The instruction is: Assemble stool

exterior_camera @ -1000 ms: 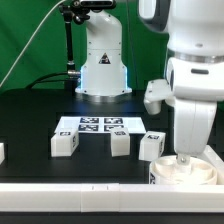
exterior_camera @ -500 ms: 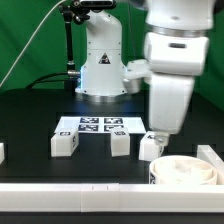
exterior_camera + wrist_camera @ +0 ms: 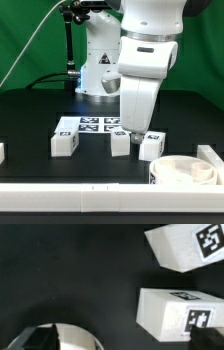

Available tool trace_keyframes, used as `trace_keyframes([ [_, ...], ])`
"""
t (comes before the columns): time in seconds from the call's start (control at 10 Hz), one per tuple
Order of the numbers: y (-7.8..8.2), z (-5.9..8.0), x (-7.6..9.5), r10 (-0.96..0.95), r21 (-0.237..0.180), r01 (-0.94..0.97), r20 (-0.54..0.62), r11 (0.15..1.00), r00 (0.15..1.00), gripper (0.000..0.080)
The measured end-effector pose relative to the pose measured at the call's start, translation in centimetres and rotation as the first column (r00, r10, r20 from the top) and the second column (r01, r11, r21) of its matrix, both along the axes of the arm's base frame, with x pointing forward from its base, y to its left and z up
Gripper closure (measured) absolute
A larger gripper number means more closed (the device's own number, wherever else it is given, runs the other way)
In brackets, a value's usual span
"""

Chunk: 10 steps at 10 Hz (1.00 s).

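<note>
Stool seat (image 3: 186, 170) lies flat on the counter (image 3: 30, 115), front corner at the exterior view's right, just behind the border rail (image 3: 90, 190). No legs fitted yet, by the look of it. Three legs stand loose in a row behind it: left leg (image 3: 65, 143) well apart, middle leg (image 3: 120, 143), and right leg (image 3: 150, 147) just beside the seat.

My jaws (image 3: 134, 128) are wide open and empty. They hang low over the counter in front of the right leg, beside the seat.

Risks:
- The middle and right legs are close together. Coming down this wide, one finger could land on a block top or shove the neighbouring leg.
- A shoved right leg would go into the seat and shift it.
- In the wrist view both blocks sit skewed to my fingers. Without squaring up first I'd likely grip on corners, and the leg would twist or pop out.
- The marker board (image 3: 95, 124) lies right behind the row, so a low finger could catch its edge.

Room: there's open counter between the left and middle legs and off to the exterior view's left. The exterior view's right is crowded by the seat, and the rail closes off the front. Up is the cleanest way out.
</note>
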<state>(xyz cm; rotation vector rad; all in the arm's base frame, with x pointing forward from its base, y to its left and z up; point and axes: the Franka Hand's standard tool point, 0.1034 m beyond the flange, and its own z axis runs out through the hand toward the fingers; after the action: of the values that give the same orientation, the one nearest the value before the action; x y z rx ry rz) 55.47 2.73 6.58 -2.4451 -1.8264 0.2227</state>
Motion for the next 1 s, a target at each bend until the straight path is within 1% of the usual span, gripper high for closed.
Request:
trace_keyframes([
  [0.1,0.03,0.0,0.0,-0.036,-0.006,0.036,0.001,0.999,0.999,0.0151],
  [0.2,0.05,-0.02,-0.03,-0.142,-0.021,0.142,0.003,0.99,0.99,0.0151],
  [0.3,-0.28,-0.27,-0.27,-0.307,-0.045,0.307,0.014,0.951,0.952,0.0151],
  [0.4,-0.26,-0.46,-0.82,-0.478,-0.073,0.478,0.02,0.875,0.878,0.0151],
  [0.5,-0.25,0.07,-0.29,-0.563,-0.077,0.564,0.037,0.822,0.826,0.0151],
  [0.7,-0.08,-0.01,-0.24,-0.64,-0.086,0.641,0.046,0.763,0.767,0.0151],
  [1.0,0.38,-0.06,-0.3,-0.774,-0.097,0.775,0.052,0.625,0.631,0.0151],
])
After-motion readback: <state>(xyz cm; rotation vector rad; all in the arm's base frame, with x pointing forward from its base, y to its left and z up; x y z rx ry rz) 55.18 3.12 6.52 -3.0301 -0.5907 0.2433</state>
